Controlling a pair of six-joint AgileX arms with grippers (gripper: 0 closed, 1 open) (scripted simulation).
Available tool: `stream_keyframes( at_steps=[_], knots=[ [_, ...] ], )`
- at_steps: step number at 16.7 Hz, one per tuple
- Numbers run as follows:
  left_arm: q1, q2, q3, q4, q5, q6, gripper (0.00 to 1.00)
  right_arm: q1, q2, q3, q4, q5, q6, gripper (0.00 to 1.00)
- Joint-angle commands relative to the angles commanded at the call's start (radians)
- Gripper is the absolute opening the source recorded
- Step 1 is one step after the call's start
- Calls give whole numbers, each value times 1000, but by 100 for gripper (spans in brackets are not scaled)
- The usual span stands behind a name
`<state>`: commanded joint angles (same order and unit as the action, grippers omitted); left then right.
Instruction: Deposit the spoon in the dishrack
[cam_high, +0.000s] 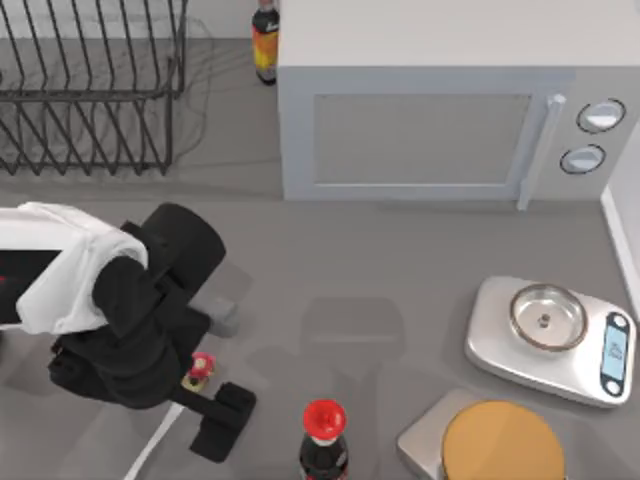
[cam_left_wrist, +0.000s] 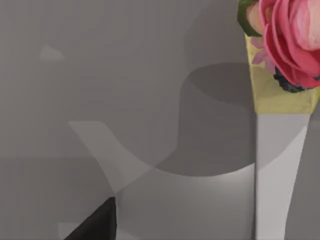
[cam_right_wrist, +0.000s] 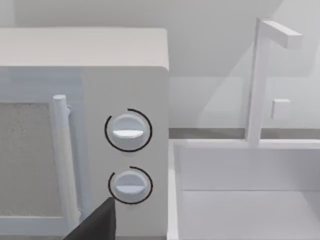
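Across the grey table (cam_high: 400, 260), from largest to smallest: the microwave (cam_high: 440, 130) fills the far centre, and the dishrack (cam_high: 90, 90), a dark wire frame of upright and slanted bars, stands in the far-left corner, with a bottle (cam_high: 265, 40) between them at the back. At the near right sit a kitchen scale (cam_high: 550, 340) and a round wooden board (cam_high: 500, 445); the red-capped cola bottle (cam_high: 324, 440) stands at the near edge.

My left arm reaches low over the near-left of the table, its left gripper (cam_high: 205, 385) down at the spoon (cam_high: 160, 435), which lies flat with its white handle running toward the near edge and its red-and-yellow knob (cam_high: 199, 370) just at my fingers. My wrist camera sees the handle and rose-like knob (cam_left_wrist: 285, 40) close up, beside the tip of one dark finger (cam_left_wrist: 97, 225). I cannot tell whether my fingers are spread or already pinching. My right gripper faces the microwave dials, off to the right, and its state is equally unclear.

The step, as I judge it, is the grasp. Done well, it means closing squarely across the slim handle near the knob, lifting straight up, steering wide of the cola bottle, then carrying to the far-left rack.
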<state>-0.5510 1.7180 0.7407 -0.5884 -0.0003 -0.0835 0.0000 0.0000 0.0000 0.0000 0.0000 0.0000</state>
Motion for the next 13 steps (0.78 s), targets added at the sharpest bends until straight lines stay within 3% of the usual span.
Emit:
stream_keyframes(
  at_steps=[2, 3, 10, 13],
  knots=[
    [0, 0, 0, 0, 0, 0, 2, 0, 0, 0, 0, 0, 0, 100],
    [0, 0, 0, 0, 0, 0, 0, 0, 0, 0, 0, 0, 0, 100],
    [0, 0, 0, 0, 0, 0, 0, 0, 0, 0, 0, 0, 0, 100],
    [-2, -69, 45, -75, -3, -3, 0, 0, 0, 0, 0, 0, 0, 100]
  ],
)
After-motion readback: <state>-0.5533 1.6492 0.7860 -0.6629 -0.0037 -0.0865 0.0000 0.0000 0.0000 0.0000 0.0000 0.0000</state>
